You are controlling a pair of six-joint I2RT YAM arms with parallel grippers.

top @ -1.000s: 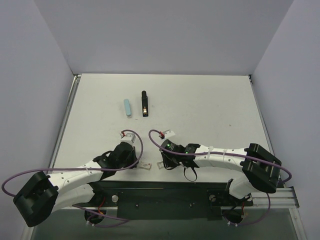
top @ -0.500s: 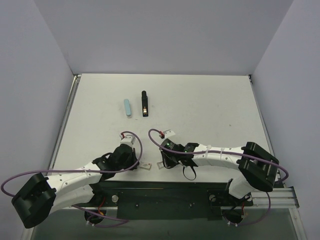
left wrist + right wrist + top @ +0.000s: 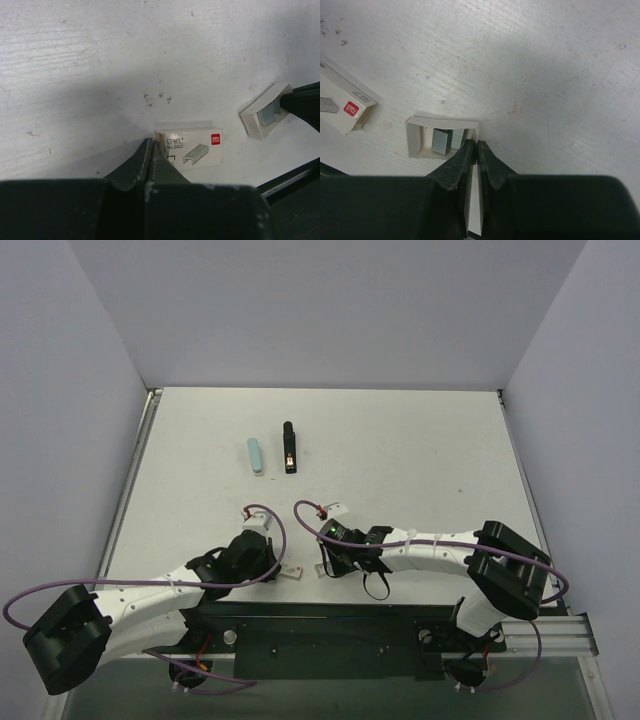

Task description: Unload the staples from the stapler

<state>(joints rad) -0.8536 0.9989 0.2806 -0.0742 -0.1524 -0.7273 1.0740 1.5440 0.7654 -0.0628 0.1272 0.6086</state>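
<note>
The black stapler (image 3: 290, 448) lies closed at the far middle of the table, well away from both grippers. My left gripper (image 3: 281, 567) (image 3: 151, 144) is shut, its tips against the left end of a white staple box (image 3: 192, 147) (image 3: 291, 572); no card shows between the fingers. My right gripper (image 3: 326, 565) (image 3: 476, 145) is shut on the right wall of a small open card tray (image 3: 420, 137) that holds grey staple strips (image 3: 440, 141). The tray also shows in the left wrist view (image 3: 265, 111).
A pale blue bar (image 3: 257, 455) lies just left of the stapler. The staple box shows at the left edge of the right wrist view (image 3: 345, 107). The black base rail (image 3: 320, 625) runs just on the near side of both grippers. Walls enclose the table.
The right arm's forearm and elbow have drifted a little to the left. Both grippers, the box and the tray stay about where they were. The stapler has not moved.
</note>
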